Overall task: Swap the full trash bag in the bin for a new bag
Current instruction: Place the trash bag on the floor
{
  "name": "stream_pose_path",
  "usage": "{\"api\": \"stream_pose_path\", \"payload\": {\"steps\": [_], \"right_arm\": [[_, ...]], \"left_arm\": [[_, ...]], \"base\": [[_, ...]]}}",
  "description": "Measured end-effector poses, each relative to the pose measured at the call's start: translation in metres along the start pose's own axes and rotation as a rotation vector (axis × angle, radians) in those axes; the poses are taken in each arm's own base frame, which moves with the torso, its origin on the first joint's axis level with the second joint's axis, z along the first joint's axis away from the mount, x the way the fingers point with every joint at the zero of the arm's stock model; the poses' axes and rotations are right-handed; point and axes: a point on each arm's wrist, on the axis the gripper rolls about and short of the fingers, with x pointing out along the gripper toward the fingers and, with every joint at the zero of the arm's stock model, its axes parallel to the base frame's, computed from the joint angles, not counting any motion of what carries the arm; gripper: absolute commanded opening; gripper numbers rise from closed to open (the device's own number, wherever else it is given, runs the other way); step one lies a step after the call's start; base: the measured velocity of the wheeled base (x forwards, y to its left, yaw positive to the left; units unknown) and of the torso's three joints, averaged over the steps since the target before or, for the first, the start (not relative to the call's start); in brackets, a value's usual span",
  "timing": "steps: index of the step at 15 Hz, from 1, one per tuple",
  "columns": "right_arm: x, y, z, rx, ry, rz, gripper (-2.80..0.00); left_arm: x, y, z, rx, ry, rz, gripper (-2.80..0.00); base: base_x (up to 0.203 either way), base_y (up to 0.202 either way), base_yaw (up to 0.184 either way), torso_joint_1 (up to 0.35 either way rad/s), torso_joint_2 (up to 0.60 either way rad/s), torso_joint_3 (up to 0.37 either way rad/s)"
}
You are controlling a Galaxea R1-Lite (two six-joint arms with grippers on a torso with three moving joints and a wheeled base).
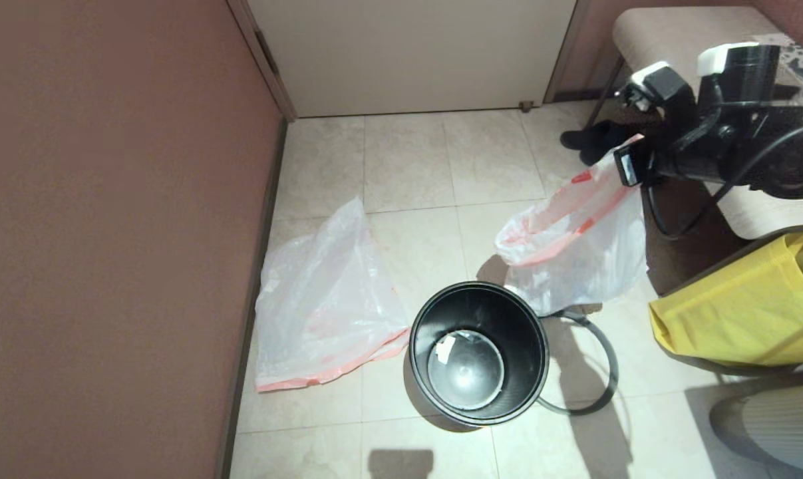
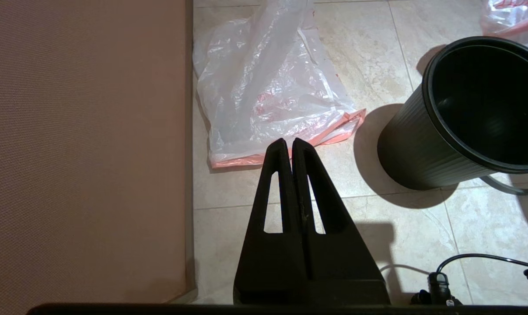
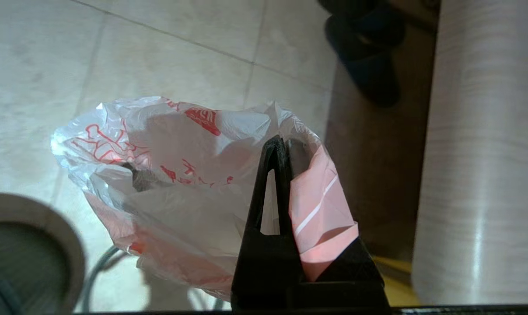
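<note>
So the full bag [image 1: 577,256] hangs off the right gripper [image 3: 283,144], jaws pinched shut on its pink rim band, just past the bin [image 1: 479,352] toward the chair [image 1: 694,40]. It's see-through white with red print, mouth gaping. Bin's bare inside, grey ring [image 1: 591,362] lying on the tiles beside it. New bag [image 1: 324,299] lies flat along the wall, open floor between. Left gripper [image 2: 291,143] hangs parked, jaws shut on nothing.

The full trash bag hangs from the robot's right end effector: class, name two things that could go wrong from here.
1. The right end effector pinches only the rim of the full trash bag, so the thin plastic could tear or slip out.
2. The grey ring lies on the floor beside the bin, under the hanging bag, which could snag it.
</note>
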Motion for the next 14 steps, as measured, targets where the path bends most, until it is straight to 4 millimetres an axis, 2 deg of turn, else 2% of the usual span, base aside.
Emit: {"api": "stream_pose_path", "payload": {"steps": [5,9,14], "right_arm": [[0.059,-0.011,-0.023,-0.253,0.055,-0.133,-2.80],[0.075,-0.034,-0.048,-0.506,0.159,-0.189,-2.80],[0.097,-0.021,-0.094,-0.662,0.375,-0.202,-2.80]], "left_arm": [[0.000,0.000,0.000,0.000,0.000,0.000,-2.80],[0.000,0.000,0.000,0.000,0.000,0.000,-2.80],[0.000,0.000,0.000,0.000,0.000,0.000,-2.80]], "base": [[0.000,0.000,0.000,0.000,0.00,0.000],[0.000,0.000,0.000,0.000,0.00,0.000],[0.000,0.000,0.000,0.000,0.00,0.000]]}}
